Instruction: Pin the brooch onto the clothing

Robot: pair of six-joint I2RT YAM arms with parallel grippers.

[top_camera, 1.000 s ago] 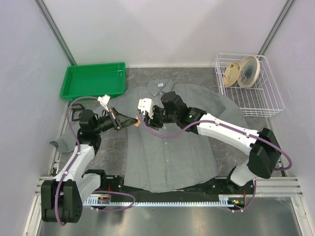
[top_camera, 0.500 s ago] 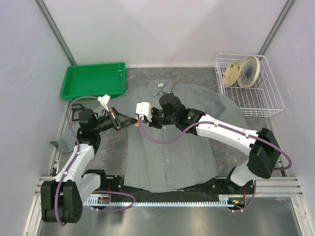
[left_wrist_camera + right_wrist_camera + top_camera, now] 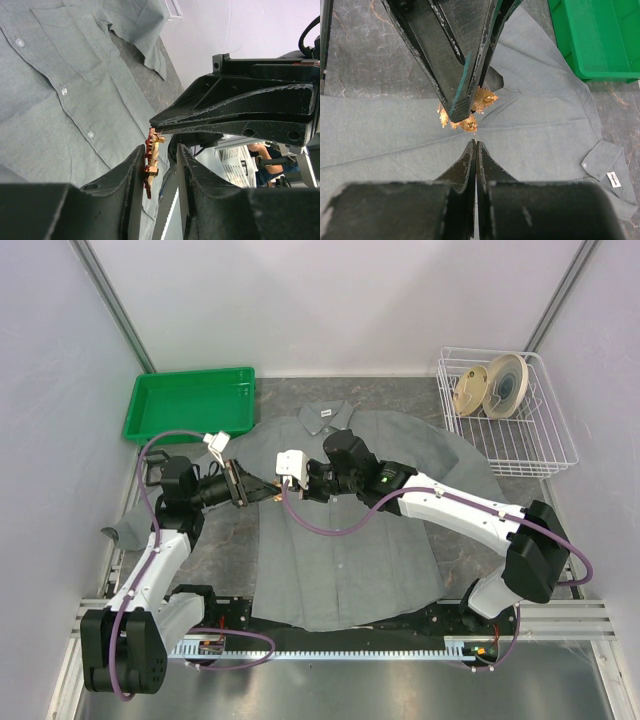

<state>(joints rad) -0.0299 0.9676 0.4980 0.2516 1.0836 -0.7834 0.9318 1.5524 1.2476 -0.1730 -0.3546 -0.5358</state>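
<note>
Right pincer (image 3: 474,144) has slid in against the left pincer (image 3: 160,150) since a second ago and is now shut tight, tips touching the brooch (image 3: 482,100). Left pincer is narrowly parted, with the brooch between its fingers, above the shirt (image 3: 340,550).

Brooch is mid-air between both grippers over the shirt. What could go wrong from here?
1. Drop: the left gripper stands wider than the brooch, which leans on one finger. The shut right gripper seems to pinch only its thin pin, so it may slip onto the shirt.
2. Collision: the two grippers' tips nearly touch, so a small move could knock the brooch loose.
</note>
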